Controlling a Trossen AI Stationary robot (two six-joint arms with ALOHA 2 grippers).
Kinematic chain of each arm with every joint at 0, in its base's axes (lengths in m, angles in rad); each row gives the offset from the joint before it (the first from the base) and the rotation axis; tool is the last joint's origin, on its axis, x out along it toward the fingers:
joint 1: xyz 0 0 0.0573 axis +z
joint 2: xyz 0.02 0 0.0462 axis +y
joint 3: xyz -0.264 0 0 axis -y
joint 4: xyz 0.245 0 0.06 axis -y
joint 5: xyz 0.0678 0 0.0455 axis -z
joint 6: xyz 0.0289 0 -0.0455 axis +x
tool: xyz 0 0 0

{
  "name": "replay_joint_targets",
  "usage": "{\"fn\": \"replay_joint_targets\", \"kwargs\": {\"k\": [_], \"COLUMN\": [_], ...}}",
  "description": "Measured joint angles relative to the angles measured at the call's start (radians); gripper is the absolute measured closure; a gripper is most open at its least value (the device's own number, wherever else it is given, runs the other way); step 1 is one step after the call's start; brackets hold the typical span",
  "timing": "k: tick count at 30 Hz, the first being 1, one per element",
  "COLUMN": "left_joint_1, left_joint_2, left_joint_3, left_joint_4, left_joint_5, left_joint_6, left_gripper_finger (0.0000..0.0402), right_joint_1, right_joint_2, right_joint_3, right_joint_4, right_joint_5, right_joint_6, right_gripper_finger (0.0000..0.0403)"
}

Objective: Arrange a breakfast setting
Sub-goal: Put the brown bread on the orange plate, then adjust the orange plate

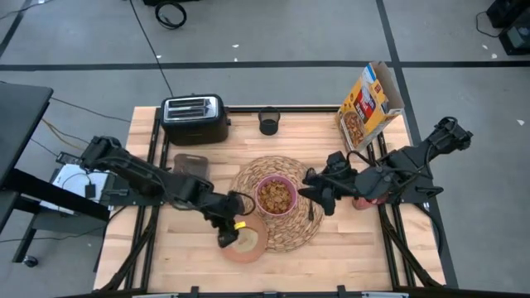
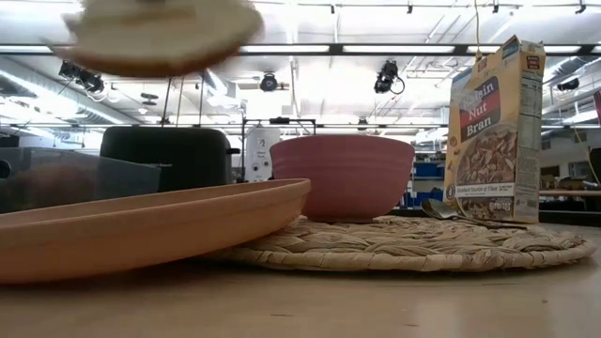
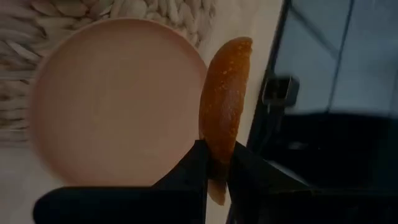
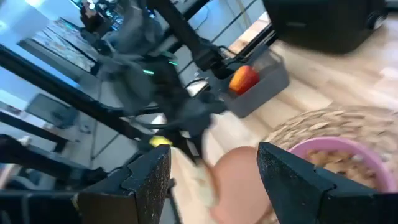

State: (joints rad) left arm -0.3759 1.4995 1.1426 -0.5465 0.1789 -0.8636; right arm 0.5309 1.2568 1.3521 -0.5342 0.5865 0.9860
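My left gripper [image 1: 225, 236] is shut on a toast slice [image 3: 225, 106] above the brownish-pink plate [image 1: 257, 251], which overlaps the near left edge of the straw placemat [image 1: 294, 232]. A pink bowl [image 1: 275, 194] filled with cereal sits at the placemat's middle. Just right of the bowl my right gripper [image 1: 319, 194] stands open over the placemat with nothing between its fingers. A red apple [image 4: 244, 79] lies in a grey tray [image 1: 190, 164]. A metal spoon [image 2: 439, 208] lies on the placemat's right side. The pink cup [image 1: 367, 199] is partly hidden under the right arm. My left gripper pinches the toast slice between its two fingers [image 3: 189, 171], one on each flat face, at the crust edge nearest the wrist [image 3: 219, 160]. The fingers come slanting down from the table's left. The slice is lifted clear above the plate [image 2: 160, 33].
A black toaster [image 1: 195, 118] stands at the far left, a dark cup [image 1: 269, 122] at the far middle, and the cereal box [image 1: 370, 103] at the far right corner. Bare wood shows along the near edge at right [image 1: 364, 257].
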Motion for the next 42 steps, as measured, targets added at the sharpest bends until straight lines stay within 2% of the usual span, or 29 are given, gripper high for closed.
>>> {"fn": "replay_joint_targets", "kwargs": {"k": [5,12,20,29,34,40,42], "left_joint_1": [0.018,0.067,0.13,0.134,0.116,0.152,0.151], "left_joint_2": [0.001,0.0,0.0,0.0,0.0,0.0,0.0], "left_joint_3": [-0.183,-0.307,-0.318,-0.318,-0.318,-0.318,-0.318], "left_joint_4": [0.247,0.296,0.338,0.355,0.355,0.339,0.339], "left_joint_5": [-0.055,-0.051,-0.058,0.076,0.081,0.073,0.035], "left_joint_6": [-0.209,-0.305,-0.308,-0.277,-0.269,-0.225,-0.214], "left_gripper_finger": [0.0354,0.0354,0.0336,0.0251,0.0218,0.0208,0.0211], "right_joint_1": [0.046,0.081,0.079,0.052,0.011,-0.041,-0.052], "right_joint_2": [0.0,0.01,0.036,0.033,0.033,0.033,0.033], "right_joint_3": [0.0,0.0,0.0,0.0,0.0,0.0,0.0], "right_joint_4": [0.046,0.098,0.105,0.115,0.116,0.116,0.116], "right_joint_5": [0.066,0.105,0.101,0.096,0.064,-0.025,-0.038], "right_joint_6": [0.029,0.035,0.025,-0.029,-0.061,-0.075,-0.08], "right_gripper_finger": [0.0158,0.0158,0.0158,0.0158,0.0158,0.0158,0.0158]}}
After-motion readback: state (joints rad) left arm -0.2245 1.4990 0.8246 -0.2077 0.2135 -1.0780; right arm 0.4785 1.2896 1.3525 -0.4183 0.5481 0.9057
